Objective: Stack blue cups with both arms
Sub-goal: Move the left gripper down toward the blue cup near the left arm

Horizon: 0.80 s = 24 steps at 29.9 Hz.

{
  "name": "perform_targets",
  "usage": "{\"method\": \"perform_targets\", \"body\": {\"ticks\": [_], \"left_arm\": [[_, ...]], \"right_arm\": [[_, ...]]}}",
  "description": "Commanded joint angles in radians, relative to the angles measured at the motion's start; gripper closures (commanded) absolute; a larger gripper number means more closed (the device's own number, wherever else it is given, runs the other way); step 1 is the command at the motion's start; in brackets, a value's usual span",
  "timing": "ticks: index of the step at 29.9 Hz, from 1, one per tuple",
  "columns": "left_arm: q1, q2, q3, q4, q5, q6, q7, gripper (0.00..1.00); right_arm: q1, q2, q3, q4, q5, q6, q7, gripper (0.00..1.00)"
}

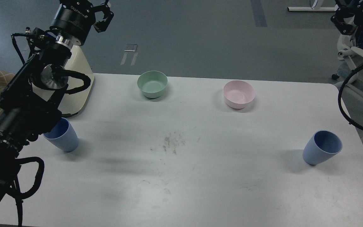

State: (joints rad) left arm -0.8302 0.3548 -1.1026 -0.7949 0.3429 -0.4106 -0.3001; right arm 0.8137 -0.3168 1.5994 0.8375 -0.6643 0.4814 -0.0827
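Two blue cups stand upright on the white table (pixel 200 189). The left cup (pixel 62 137) is near the left edge, partly hidden behind my left arm. The right cup (pixel 322 147) stands free near the right edge. My left gripper (pixel 103 15) is raised high beyond the table's far left corner, far from the left cup, with its fingers apart and empty. My right gripper (pixel 343 22) is high at the top right, well above the right cup. It is partly cut off by the frame edge, so its fingers cannot be made out.
A mint-green bowl (pixel 152 83) and a pale pink bowl (pixel 239 94) stand at the back of the table. A cream-coloured object (pixel 79 82) overlaps the back left corner. A dirty smudge (pixel 172 143) marks the table's middle. Cables of my right arm (pixel 345 107) hang by the right edge.
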Motion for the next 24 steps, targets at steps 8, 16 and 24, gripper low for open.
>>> {"method": "perform_targets", "body": {"ticks": [8, 16, 24], "left_arm": [[0.137, 0.351, 0.142, -0.389, 0.123, 0.026, -0.004, 0.03], [0.284, 0.593, 0.141, -0.676, 0.577, 0.128, -0.050, 0.13], [0.405, 0.806, 0.162, -0.808, 1.174, 0.162, -0.126, 0.13]], "right_arm": [[-0.039, 0.001, 0.004, 0.011, 0.000, 0.002, 0.001, 0.00], [-0.068, 0.005, 0.010, 0.026, 0.000, 0.002, 0.003, 0.00], [-0.071, 0.010, 0.013, 0.051, 0.000, 0.002, 0.003, 0.00]]}}
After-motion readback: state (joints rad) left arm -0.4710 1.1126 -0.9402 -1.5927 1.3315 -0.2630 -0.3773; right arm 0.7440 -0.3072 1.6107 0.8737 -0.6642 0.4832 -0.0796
